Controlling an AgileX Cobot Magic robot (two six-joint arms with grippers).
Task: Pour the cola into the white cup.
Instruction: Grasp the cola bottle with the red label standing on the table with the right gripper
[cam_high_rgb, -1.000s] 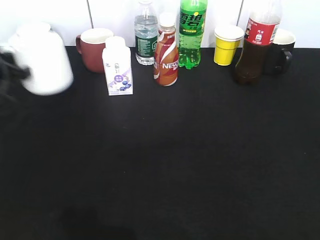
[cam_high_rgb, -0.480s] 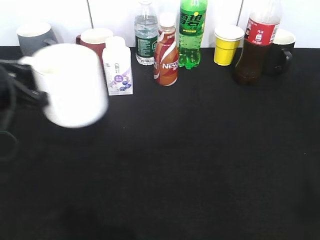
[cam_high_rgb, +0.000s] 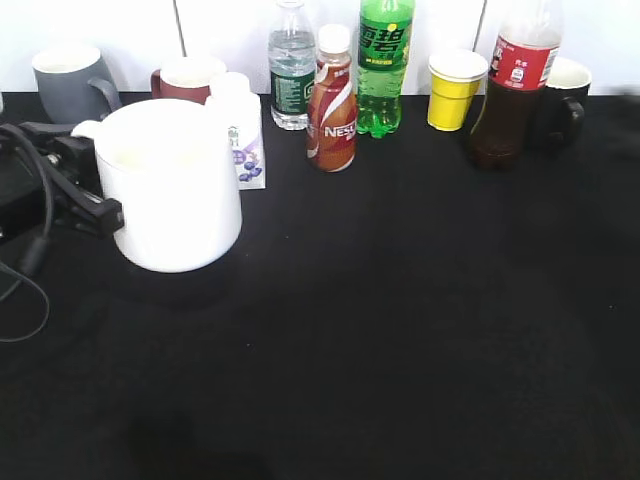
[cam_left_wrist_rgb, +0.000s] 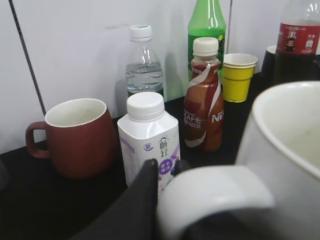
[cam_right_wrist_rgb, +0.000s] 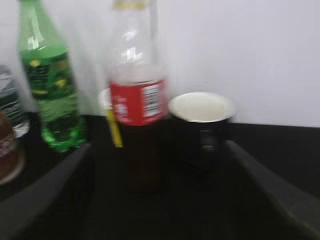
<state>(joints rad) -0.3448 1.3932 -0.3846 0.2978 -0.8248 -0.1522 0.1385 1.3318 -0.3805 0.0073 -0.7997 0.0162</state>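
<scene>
The white cup (cam_high_rgb: 175, 190) is a large white mug at the left of the black table, upright, held well above the cloth. My left gripper (cam_high_rgb: 92, 195) is shut on its loop handle (cam_left_wrist_rgb: 215, 192), with the jaws (cam_left_wrist_rgb: 166, 167) on either side of the handle. The cola (cam_high_rgb: 510, 95), a clear bottle of dark liquid with a red label, stands at the back right. In the right wrist view the cola (cam_right_wrist_rgb: 140, 125) stands ahead of my open, empty right gripper (cam_right_wrist_rgb: 159, 150), between its spread fingers and apart from them. The right gripper is just coming into the exterior view at the right edge.
Along the back wall stand a grey mug (cam_high_rgb: 70, 85), a maroon mug (cam_high_rgb: 185, 78), a white milk bottle (cam_high_rgb: 240, 130) just behind the white cup, a water bottle (cam_high_rgb: 291, 70), a Nescafe bottle (cam_high_rgb: 332, 105), a green soda bottle (cam_high_rgb: 384, 70), a yellow paper cup (cam_high_rgb: 454, 92) and a black mug (cam_high_rgb: 562, 100) beside the cola.
My left gripper has carried the white cup from the far left toward the right and slightly up, uncovering the grey mug. The bottles have not moved.
</scene>
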